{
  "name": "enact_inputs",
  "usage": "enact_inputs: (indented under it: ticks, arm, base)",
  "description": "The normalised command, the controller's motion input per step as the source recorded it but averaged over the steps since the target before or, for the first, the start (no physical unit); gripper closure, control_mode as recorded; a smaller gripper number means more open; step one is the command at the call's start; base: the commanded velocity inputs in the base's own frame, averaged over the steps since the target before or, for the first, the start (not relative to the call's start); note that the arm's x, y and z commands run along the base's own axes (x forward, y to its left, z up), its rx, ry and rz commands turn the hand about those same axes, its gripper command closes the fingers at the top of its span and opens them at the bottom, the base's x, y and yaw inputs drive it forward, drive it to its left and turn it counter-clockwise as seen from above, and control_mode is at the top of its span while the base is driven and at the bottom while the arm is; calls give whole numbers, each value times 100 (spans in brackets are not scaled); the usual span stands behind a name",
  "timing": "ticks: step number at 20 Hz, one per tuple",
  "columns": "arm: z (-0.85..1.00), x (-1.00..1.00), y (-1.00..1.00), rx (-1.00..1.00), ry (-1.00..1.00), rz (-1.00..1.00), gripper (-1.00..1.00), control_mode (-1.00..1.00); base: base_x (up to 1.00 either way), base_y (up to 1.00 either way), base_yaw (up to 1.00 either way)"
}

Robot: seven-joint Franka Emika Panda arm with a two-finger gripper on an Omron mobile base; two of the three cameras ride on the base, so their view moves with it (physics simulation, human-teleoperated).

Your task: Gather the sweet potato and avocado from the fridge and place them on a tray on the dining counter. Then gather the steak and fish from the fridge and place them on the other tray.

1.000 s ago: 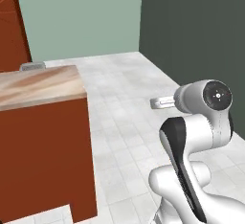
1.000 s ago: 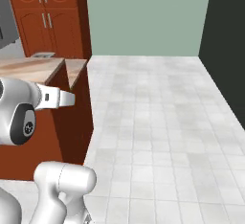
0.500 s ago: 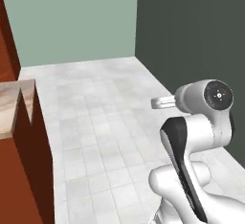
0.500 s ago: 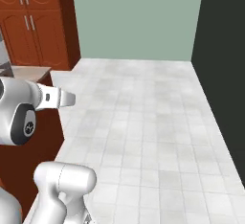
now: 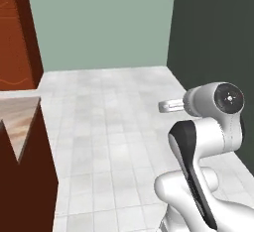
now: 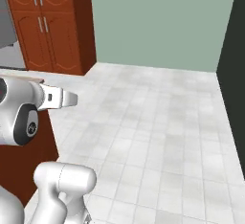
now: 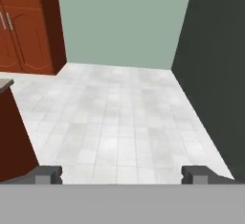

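Observation:
My gripper (image 7: 122, 174) is open, its two dark fingertips (image 7: 48, 174) wide apart with nothing between them, and it points out over bare white floor. A corner of the dining counter (image 5: 20, 122), beige marbled top over a red-brown front, sits at the left edge of the left base view; its front (image 7: 12, 137) also borders the hand view's left side. A silver-grey strip (image 6: 7, 27) beside the wooden cabinets may be the fridge; I cannot tell. The sweet potato, avocado, steak, fish and both trays are out of view.
Tall red-brown wooden cabinets (image 6: 52, 27) stand at the back left. A pale green wall (image 5: 104, 23) closes the far end and a dark wall (image 5: 213, 32) runs along the right. White tiled floor (image 6: 158, 122) stretches wide between them.
The whole picture has shifted: the base has moved, so the counter slid toward the left edge and more floor came in. The gripper stays open.

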Motion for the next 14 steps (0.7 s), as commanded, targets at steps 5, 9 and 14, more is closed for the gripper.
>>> enact_inputs:
  ticks: [5,9,14]
  arm:
    - [0,0,0,0,0,0,-100,100]
    - [0,0,0,0,0,0,-100,100]
    - [0,0,0,0,0,0,-100,100]
  base:
    - [100,-36,37]
    - [100,-43,37]
    - [100,-46,36]
